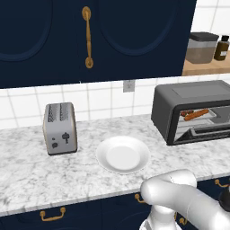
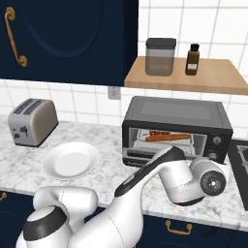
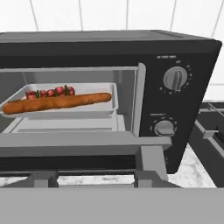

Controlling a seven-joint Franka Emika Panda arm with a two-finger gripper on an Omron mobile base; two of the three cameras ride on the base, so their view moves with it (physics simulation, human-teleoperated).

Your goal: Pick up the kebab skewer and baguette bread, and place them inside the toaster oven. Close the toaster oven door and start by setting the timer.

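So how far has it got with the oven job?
Loading looks done: the baguette bread and kebab skewer lie on the tray inside the toaster oven. The gripper is down at the open toaster oven door. Left: closing the door and turning the timer knob.

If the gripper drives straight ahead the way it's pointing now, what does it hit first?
Most likely the toaster oven door, lying open just ahead of the gripper. Beyond it sit the tray with the baguette bread and kebab skewer. Depth is uncertain.
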